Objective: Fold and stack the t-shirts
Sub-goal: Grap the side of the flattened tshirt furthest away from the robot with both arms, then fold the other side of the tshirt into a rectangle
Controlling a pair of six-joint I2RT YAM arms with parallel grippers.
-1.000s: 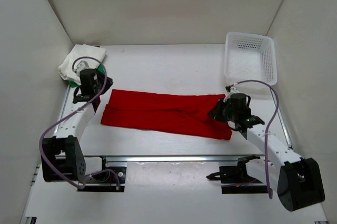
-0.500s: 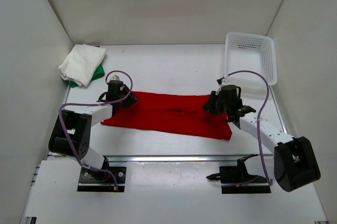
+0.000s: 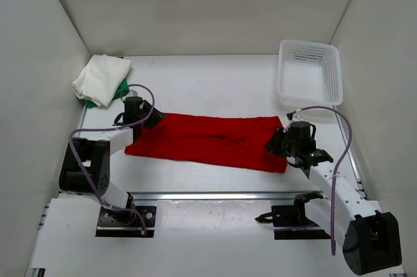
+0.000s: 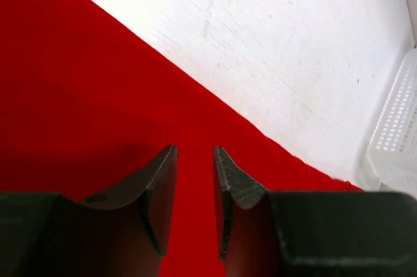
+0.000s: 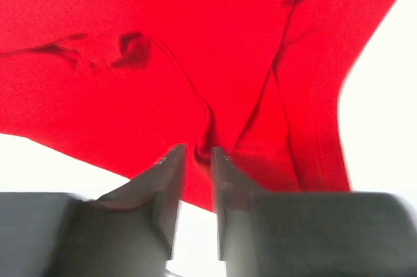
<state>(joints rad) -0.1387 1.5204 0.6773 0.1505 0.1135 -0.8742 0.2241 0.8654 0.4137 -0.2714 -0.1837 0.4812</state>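
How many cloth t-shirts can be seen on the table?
3. The red cloth t-shirt lies across the middle; the folded off-white cloth t-shirt sits far left, on the mostly hidden bright green cloth t-shirt.

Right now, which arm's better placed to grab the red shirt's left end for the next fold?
Left. The left hand sits over the left end of the red shirt, jaws slightly apart above cloth. The right hand is at the opposite end.

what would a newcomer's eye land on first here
The red t-shirt, folded into a long band across the middle of the table, with the left gripper at its left end and the right gripper at its right end, both slightly open. Next, the off-white shirt piled on a green shirt in the far left corner.
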